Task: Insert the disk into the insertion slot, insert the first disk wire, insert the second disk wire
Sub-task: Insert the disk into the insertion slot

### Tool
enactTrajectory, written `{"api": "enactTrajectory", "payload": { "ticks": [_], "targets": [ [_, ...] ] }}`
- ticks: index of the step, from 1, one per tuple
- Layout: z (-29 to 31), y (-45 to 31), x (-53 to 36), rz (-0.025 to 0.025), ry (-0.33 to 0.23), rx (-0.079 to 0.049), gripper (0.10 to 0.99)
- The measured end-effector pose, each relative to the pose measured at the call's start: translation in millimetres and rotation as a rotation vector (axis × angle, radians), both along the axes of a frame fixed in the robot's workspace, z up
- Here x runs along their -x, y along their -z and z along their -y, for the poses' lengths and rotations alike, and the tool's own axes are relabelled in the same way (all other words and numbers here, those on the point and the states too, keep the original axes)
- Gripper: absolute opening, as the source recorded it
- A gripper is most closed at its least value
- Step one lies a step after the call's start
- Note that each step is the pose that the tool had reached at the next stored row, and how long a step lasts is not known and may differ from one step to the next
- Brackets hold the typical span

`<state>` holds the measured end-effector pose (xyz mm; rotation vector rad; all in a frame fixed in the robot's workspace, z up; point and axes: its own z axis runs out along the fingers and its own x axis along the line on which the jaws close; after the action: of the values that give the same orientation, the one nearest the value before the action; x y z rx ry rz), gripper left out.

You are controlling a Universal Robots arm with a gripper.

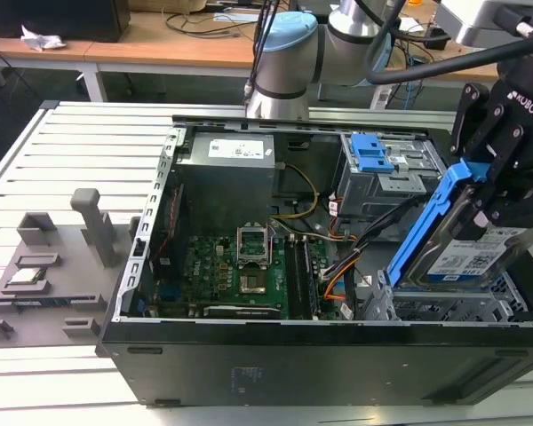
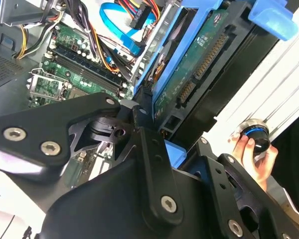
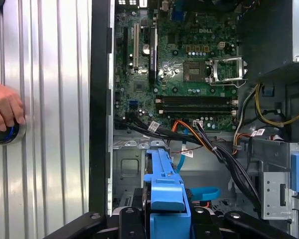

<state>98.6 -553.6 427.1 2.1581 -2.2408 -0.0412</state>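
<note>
The disk (image 1: 473,259) is a silver drive with a white-and-blue label in a bright blue carrier frame (image 1: 424,229). It hangs tilted, one end high, over the front corner of the open computer case at the exterior view's right. My gripper (image 1: 490,202) is shut on it from above. In the second wrist view the black fingers (image 2: 141,121) clamp the carrier beside the disk's green circuit board (image 2: 199,56). The insertion slot (image 1: 426,309), a silver perforated cage, lies just under the disk's lower end. Loose wires (image 1: 355,256) run beside it, and a blue flat cable (image 3: 203,193) lies near the carrier (image 3: 164,185).
A grey metal bay with a blue latch (image 1: 373,156) sits behind the cage. The motherboard (image 1: 240,266) and power supply (image 1: 231,173) fill the rest of the case. A person's hand (image 3: 5,107) rests on a round knob outside the case wall. Grey fixtures (image 1: 44,266) stand at the exterior view's left.
</note>
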Motion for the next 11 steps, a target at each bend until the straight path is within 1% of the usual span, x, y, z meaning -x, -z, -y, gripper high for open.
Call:
{"api": "enactTrajectory", "payload": {
  "ticks": [4,11],
  "targets": [
    [0.0,2.9,0.1,0.0,0.0,0.0,0.365],
    [0.0,10.7,0.1,0.0,0.0,0.0,0.365]
  ]
}}
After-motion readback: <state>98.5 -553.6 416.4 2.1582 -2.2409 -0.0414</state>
